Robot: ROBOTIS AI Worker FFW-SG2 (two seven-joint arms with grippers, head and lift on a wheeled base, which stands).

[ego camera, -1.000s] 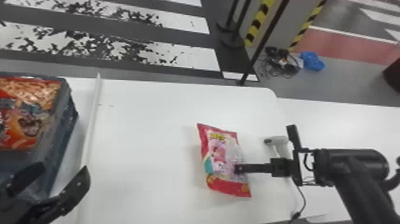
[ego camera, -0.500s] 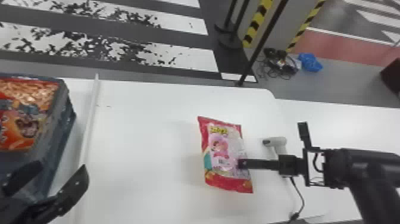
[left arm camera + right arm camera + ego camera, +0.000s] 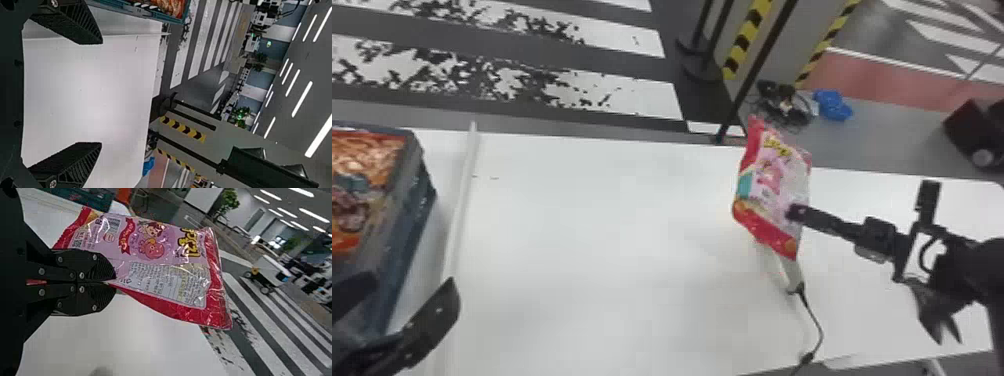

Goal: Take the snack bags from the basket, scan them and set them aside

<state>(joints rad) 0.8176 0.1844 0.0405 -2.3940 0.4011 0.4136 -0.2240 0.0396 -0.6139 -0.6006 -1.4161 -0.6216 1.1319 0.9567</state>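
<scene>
My right gripper (image 3: 797,212) is shut on the edge of a pink and red snack bag (image 3: 772,182), held up above the right part of the white table. In the right wrist view the gripper (image 3: 113,282) pinches the bag (image 3: 156,262), its printed panel showing. The scanner (image 3: 791,275) is partly hidden behind the bag's lower end. At the far left, the dark basket (image 3: 414,225) holds an orange snack bag (image 3: 362,175). My left gripper (image 3: 414,300) is open beside the basket; in the left wrist view the gripper (image 3: 100,94) has nothing between its fingers.
A white raised strip (image 3: 461,200) runs along the table (image 3: 592,250) beside the basket. The scanner's cable (image 3: 814,320) trails to the near edge. Beyond the far edge stand black posts, with cables and a blue item (image 3: 832,105) on the floor.
The right gripper has lifted the pink snack bag off the table and carried it to the right, over the scanner, tilting it. The left arm has barely moved.
</scene>
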